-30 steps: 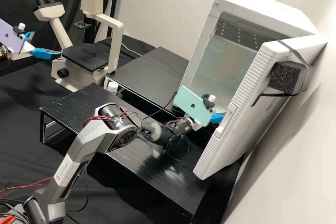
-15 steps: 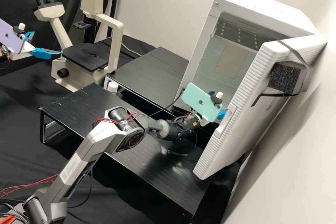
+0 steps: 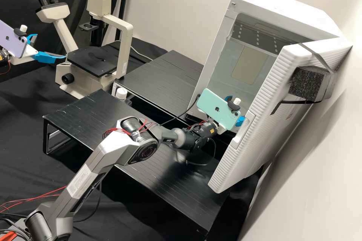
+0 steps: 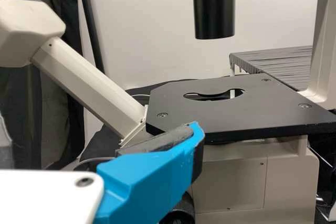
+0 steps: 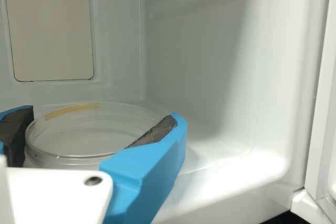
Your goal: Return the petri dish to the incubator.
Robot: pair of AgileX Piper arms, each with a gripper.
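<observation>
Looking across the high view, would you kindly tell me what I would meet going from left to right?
Lilac phone, the microscope's flat black stage, white cap of a small container, mint-green phone, black foam block on the open incubator door.

Bright blue fingers [image 5: 152, 167] with dark grey pads [image 5: 157, 132] flank a clear dish [image 5: 86, 142] streaked tan; around those jaws the incubator [image 3: 279, 2] is white, its door [image 3: 260, 94] ribbed. Behind them, a mint-green phone [image 3: 215, 108]. Beyond the other jaws, a cream microscope [image 3: 124, 41] with a black plate [image 4: 241, 114].
</observation>
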